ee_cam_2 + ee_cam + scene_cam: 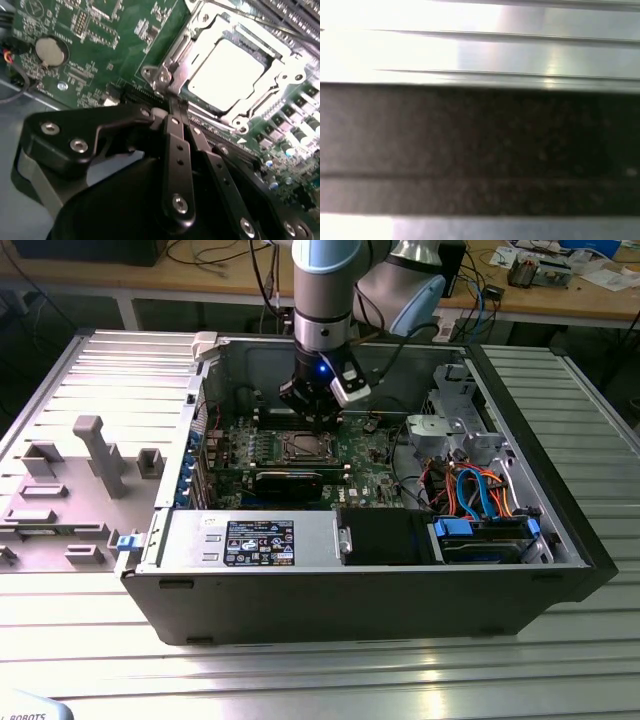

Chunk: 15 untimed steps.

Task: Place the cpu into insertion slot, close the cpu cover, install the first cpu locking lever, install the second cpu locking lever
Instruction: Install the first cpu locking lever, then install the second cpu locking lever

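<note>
Gripper (172, 107) closed beside cpu cover (197, 37), cpu (227, 70) flat.

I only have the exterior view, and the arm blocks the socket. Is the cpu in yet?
Observer: Yes. In the second wrist view the cpu lies flat in the insertion slot, silver top up.
Operator: And the cover?
Observer: The cpu cover is down, framing the chip's edges.
Operator: Where's the tool?
Observer: The tool sits at the cover's corner, not over the chip.
</note>
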Each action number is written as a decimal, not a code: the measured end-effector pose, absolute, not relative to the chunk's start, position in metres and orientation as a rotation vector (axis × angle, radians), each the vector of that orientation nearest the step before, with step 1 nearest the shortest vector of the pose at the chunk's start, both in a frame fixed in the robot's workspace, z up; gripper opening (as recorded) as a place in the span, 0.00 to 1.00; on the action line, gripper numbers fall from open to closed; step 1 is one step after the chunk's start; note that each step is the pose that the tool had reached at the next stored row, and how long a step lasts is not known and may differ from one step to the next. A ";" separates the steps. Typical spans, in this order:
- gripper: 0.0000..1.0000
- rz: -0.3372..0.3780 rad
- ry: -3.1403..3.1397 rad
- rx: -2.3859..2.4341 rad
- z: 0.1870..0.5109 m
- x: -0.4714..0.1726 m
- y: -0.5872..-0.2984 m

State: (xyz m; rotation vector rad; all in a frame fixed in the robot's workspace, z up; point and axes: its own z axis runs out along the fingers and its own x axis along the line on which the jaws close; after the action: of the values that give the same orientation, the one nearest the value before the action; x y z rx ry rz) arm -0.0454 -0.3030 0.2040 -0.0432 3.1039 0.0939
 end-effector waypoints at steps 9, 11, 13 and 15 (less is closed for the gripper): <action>0.11 0.092 3.104 -0.044 0.209 -0.045 -0.306; 0.11 0.091 3.104 -0.043 0.208 -0.045 -0.307; 0.11 0.091 3.104 -0.043 0.209 -0.045 -0.307; 0.11 0.091 3.104 -0.043 0.208 -0.045 -0.309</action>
State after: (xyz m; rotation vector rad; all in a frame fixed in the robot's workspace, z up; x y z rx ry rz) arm -0.0454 -0.3090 0.2085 -0.0433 3.1044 0.0907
